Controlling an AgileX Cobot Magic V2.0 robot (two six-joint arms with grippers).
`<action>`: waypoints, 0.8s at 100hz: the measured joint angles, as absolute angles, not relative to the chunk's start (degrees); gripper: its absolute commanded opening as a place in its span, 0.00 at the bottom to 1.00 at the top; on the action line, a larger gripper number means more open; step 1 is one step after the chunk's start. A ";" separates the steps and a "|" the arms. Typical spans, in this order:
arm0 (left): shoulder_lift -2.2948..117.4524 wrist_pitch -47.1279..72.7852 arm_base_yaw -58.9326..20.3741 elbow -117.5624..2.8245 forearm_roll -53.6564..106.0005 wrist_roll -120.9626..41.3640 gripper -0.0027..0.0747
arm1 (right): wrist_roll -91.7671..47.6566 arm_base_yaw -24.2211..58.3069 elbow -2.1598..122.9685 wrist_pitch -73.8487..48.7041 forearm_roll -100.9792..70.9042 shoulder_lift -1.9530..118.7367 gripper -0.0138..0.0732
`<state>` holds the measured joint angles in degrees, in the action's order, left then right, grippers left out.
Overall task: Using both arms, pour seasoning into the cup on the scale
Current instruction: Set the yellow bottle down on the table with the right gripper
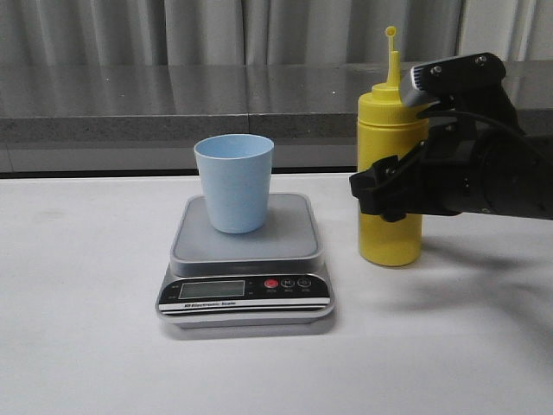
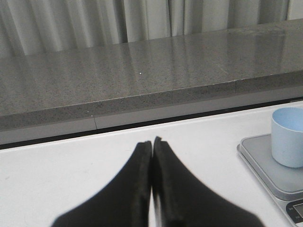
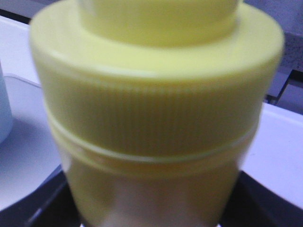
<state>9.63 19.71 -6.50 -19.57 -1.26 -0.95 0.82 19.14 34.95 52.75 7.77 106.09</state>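
The yellow seasoning bottle (image 1: 390,130) stands upright on the white table, right of the scale, with a thin nozzle upright on its top. My right gripper (image 1: 384,194) reaches in from the right and its fingers close round the bottle's middle. In the right wrist view the bottle (image 3: 156,94) fills the frame between the black fingers (image 3: 258,201). The light blue cup (image 1: 233,183) stands upright on the silver scale (image 1: 289,238). My left gripper (image 2: 152,142) is shut and empty over the bare table, left of the cup (image 2: 288,137) and the scale (image 2: 262,163). It does not show in the front view.
A grey stone ledge (image 1: 130,104) runs along the back of the white table (image 1: 86,303), with grey curtains behind it. The scale's black front panel (image 1: 246,290) faces the table's front edge.
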 measured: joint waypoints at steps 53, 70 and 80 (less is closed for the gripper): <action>9.63 19.71 -6.50 -19.57 -1.26 -0.95 0.01 | 0.82 19.14 34.95 52.85 8.05 106.22 0.74; 9.63 19.71 -6.50 -19.57 -1.26 -0.95 0.01 | 0.82 19.14 34.44 53.23 8.21 106.22 0.92; 9.63 19.71 -6.50 -19.57 -1.26 -0.95 0.01 | 0.82 19.14 33.35 54.20 8.20 106.22 0.92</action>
